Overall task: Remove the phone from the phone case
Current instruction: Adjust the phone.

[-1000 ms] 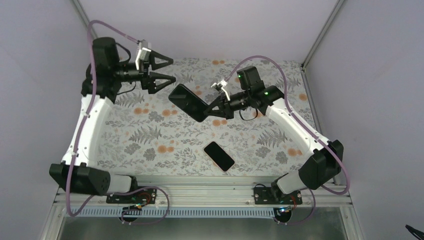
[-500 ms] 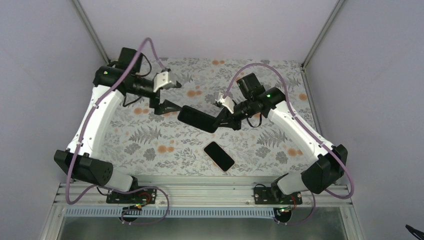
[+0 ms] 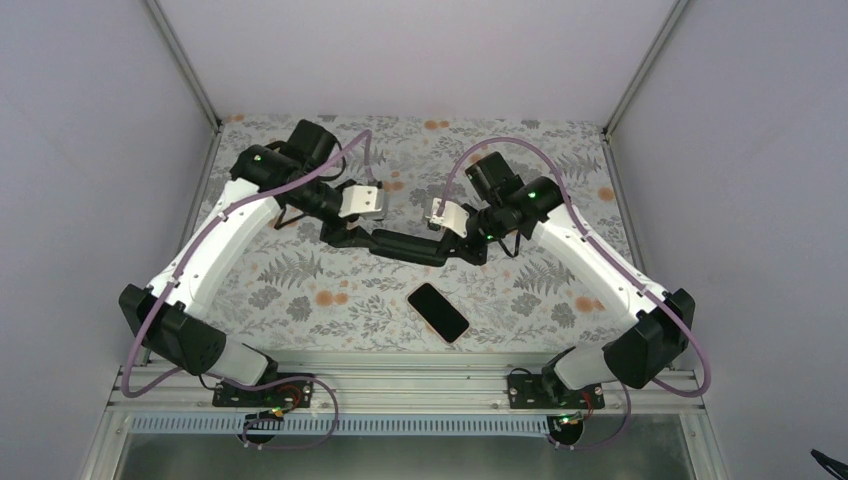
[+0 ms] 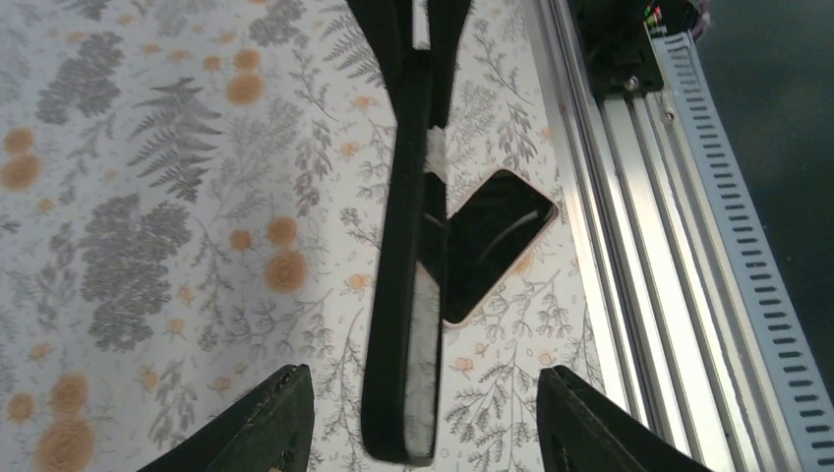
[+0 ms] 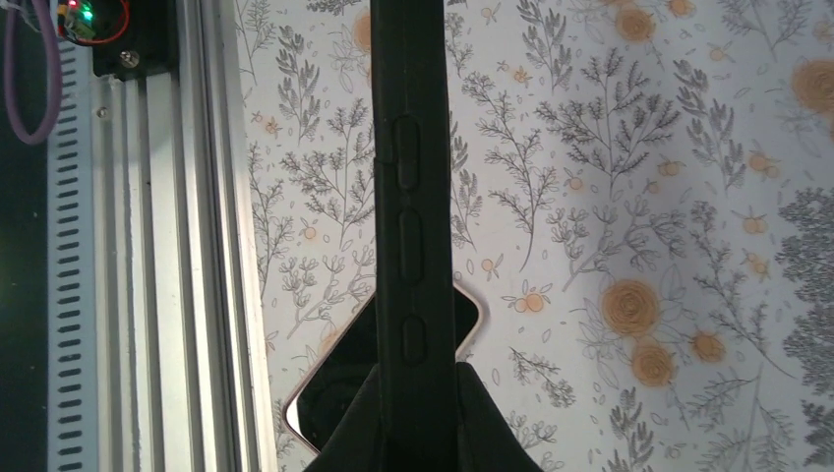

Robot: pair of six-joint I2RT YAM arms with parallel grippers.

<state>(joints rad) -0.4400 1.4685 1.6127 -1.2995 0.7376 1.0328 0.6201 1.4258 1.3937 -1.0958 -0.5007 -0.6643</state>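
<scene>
Clamping the phone case [image 3: 403,245], right pincer [image 3: 448,248] meets left pincer [image 4: 423,393] splayed wide around it.

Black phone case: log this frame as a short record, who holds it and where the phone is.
case: black phone case, edge-on, held above the floral tablecloth
right gripper: shut on one end of the case
left gripper: open, fingers either side of the other end, apart from it
phone: dark-screened phone, still in the case
</scene>
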